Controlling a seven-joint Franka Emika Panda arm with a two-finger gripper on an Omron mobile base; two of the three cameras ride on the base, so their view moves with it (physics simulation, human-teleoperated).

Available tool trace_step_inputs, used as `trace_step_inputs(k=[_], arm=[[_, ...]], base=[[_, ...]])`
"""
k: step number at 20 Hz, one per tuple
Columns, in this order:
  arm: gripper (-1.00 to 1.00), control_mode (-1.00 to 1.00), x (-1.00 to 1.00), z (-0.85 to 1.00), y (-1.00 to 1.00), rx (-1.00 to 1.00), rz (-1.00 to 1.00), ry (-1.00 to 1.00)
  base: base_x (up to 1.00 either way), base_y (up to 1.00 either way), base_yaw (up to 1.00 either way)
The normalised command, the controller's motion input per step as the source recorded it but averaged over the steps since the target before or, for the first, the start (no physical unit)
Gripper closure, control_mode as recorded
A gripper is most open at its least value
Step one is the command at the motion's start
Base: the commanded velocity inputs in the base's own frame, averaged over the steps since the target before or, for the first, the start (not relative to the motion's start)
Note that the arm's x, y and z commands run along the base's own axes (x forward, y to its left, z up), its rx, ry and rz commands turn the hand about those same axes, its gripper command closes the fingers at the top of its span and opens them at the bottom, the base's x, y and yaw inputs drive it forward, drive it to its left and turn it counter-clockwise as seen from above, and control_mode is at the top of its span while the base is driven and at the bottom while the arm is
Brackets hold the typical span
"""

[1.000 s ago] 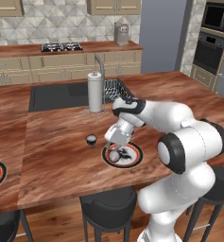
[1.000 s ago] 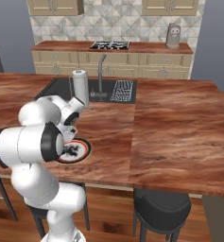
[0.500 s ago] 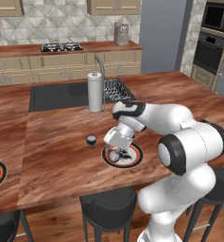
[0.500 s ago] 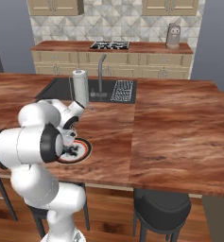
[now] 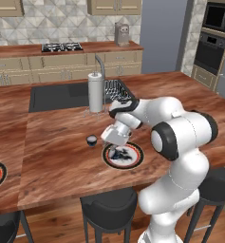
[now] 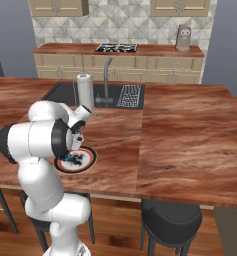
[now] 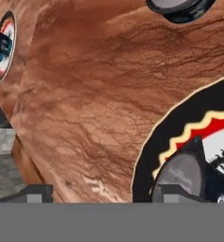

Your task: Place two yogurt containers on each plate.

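Pincer (image 5: 115,145), grip unclear to me, is hovering over plate (image 5: 133,162); light stiff yogurt cup (image 5: 91,140) by right fingertip, taking its sides.

- The gripper (image 5: 115,148) has come lower over the near plate (image 5: 133,161); one second ago it was held higher above this plate.
- Its jaws stand narrower than before, and a yogurt container (image 7: 182,175) sits on the plate beside one fingertip (image 7: 172,192).

Arm bent low, tool (image 5: 115,151) (jaws apart) pointing down.
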Motion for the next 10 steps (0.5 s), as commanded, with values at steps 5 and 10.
trace_step_inputs(k=[5, 10], arm=[[-1.00, -1.00, -0.08, -0.22, -0.45, 0.00, 0.00, 0.00], [-1.00, -1.00, -0.63, -0.27, -0.46, 0.00, 0.00, -0.01]], base=[[0.00, 0.00, 0.00], [0.00, 0.00, 0.00]])
